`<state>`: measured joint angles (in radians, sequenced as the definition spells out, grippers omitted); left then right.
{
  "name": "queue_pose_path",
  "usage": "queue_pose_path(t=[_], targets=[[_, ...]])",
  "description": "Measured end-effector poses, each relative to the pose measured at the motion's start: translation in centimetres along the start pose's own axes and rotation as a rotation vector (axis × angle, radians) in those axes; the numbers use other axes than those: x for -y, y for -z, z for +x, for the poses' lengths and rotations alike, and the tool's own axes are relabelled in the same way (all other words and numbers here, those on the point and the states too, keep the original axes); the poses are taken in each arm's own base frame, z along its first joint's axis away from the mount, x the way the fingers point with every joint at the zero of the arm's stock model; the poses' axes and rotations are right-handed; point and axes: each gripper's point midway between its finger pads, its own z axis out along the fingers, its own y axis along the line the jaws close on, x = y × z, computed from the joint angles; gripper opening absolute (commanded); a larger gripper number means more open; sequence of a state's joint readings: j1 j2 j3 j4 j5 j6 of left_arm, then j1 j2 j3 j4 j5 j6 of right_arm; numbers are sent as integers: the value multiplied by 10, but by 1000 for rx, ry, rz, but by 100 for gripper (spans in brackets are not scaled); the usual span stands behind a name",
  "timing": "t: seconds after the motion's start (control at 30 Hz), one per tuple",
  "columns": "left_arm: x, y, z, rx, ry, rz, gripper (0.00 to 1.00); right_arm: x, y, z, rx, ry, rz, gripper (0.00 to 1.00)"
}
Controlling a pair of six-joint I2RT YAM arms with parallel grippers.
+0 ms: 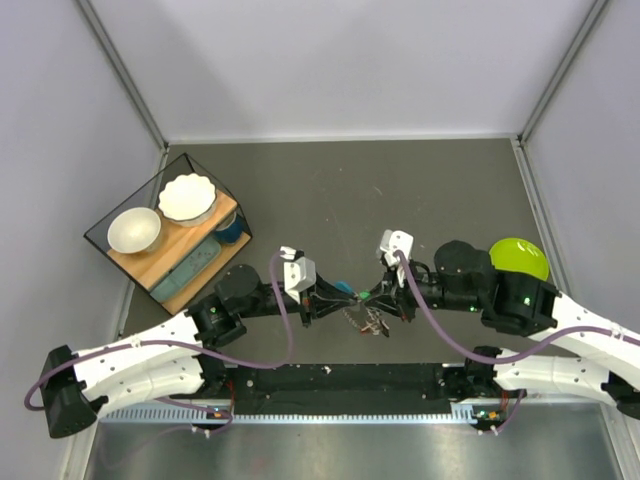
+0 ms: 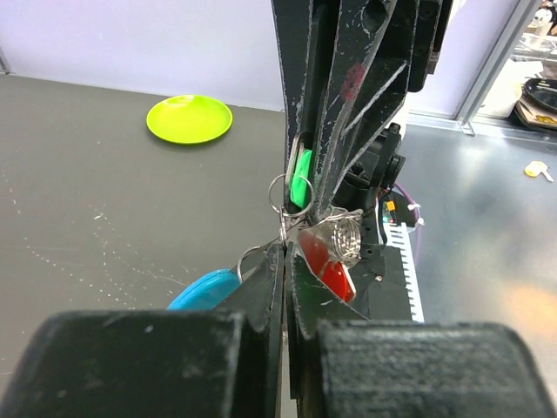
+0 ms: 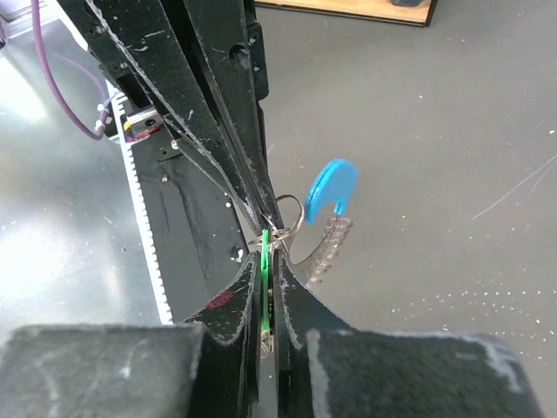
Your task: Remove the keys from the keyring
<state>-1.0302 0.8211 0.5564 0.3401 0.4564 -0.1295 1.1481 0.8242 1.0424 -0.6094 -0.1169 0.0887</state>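
No key is off yet. The green key (image 3: 265, 261), cyan key (image 3: 331, 187) and red key (image 2: 326, 261) all hang on the keyring (image 3: 290, 212), held up mid-table (image 1: 400, 190) between the arms. Right gripper (image 3: 268, 248) is clamped on the green key. Left gripper (image 2: 283, 252) is pinched tight, seemingly on the keyring wire. All unthreading remains.

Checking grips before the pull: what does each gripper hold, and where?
Right gripper: the green key, by its plastic head. Left gripper: the bunch of keys, pinched at the keyring; exact part unclear.

White arm shells (image 1: 140, 365) with black joints (image 1: 237, 290), purple cables (image 1: 284, 310), scratched black fingers (image 2: 374, 52).
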Motion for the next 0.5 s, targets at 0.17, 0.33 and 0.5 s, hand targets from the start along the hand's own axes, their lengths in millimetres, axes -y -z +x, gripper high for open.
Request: queue_pose_path(t=[0.17,0.33,0.5], targets=[[1,1,4,-15,7,1,0,5,0,5,-1,11,21,0],[2,3,4,-17,7,3,0,7,1,6,13,23,34,0],[4,6,1,-8,2,6,0,13,2,9,10,37,60,0]])
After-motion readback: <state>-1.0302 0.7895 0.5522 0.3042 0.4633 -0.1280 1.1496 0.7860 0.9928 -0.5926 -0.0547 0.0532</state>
